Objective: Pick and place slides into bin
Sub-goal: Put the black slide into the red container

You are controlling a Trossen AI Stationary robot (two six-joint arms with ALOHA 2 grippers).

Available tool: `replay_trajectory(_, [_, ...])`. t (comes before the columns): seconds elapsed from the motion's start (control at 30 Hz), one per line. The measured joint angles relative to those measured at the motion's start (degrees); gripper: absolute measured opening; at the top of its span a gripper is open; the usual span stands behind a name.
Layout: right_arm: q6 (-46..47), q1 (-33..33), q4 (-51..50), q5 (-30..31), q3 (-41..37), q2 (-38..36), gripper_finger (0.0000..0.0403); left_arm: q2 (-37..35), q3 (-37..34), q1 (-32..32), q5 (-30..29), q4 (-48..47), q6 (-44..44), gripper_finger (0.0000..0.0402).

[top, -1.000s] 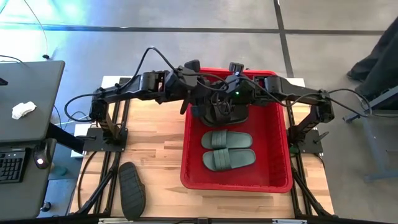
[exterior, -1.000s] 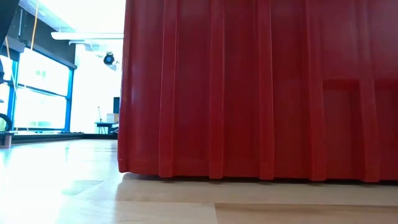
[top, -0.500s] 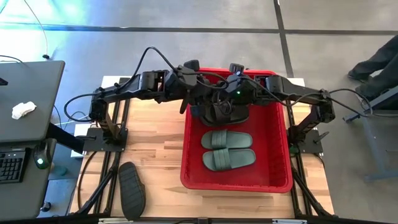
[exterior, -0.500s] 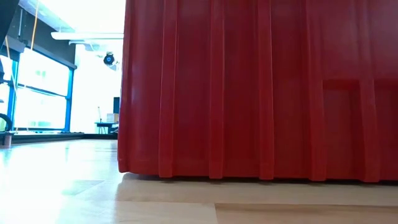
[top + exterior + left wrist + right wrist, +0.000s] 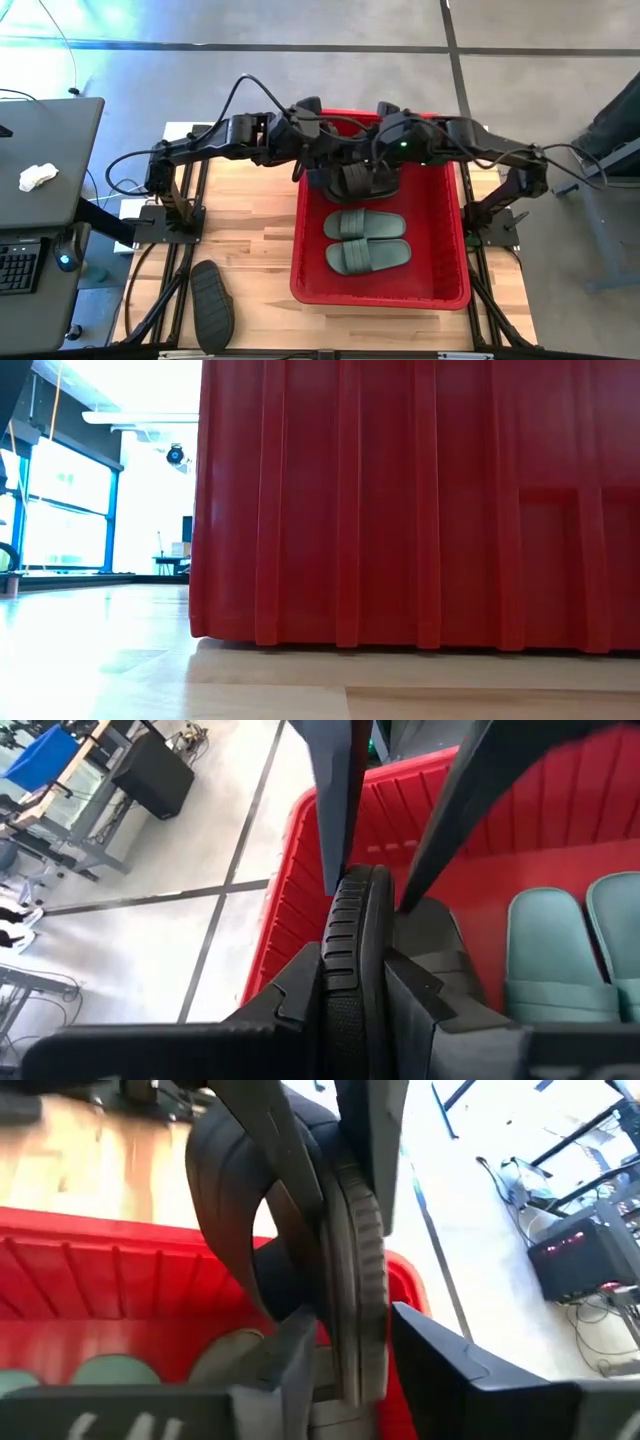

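Observation:
A black slide (image 5: pixel 352 180) hangs on edge over the far end of the red bin (image 5: pixel 380 300), between my two grippers. My left gripper (image 5: pixel 355 965) comes from the table's left and is shut on it. My right gripper (image 5: pixel 352 1325) comes from the right and is open, its fingers standing on either side of the slide's sole (image 5: pixel 350 1280); a gap shows beside one finger. Two green slides (image 5: pixel 366 225) (image 5: pixel 368 256) lie side by side on the bin's floor. Another black slide (image 5: pixel 212 305) lies flat on the table near its front left. My left gripper pinches the black slide's sole near one end (image 5: pixel 350 945) between its two fingers, one finger on each flat face, the ribbed edge showing between them. The fingers slant down from the table's left. The slide stands on edge, lifted above the bin's floor.
The bin's ribbed wall (image 5: pixel 400 510) fills most of the low view. A desk with a keyboard (image 5: pixel 20 265) stands left of the table. A person's legs (image 5: pixel 610 90) show beyond the right arm's base. Bare wood lies left of the bin.
My right arm has drawn back a little toward the table's right and risen, with its wrist rolled. The black slide stays on edge over the bin's far end, with my left gripper still.

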Motion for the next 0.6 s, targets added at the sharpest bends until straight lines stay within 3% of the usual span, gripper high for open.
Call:
replay_trajectory(0.33, [0.8,-0.6,-0.3,-0.3,0.0,-8.5,0.0184,-1.9,0.0,0.0,0.3,3.9,-1.2,0.0059])
replay_trajectory(0.6, [4.8,-8.4,0.1,-14.1,-0.2,-17.1,0.0188,-5.9,0.0,-0.1,1.9,9.5,-1.5,0.0059])
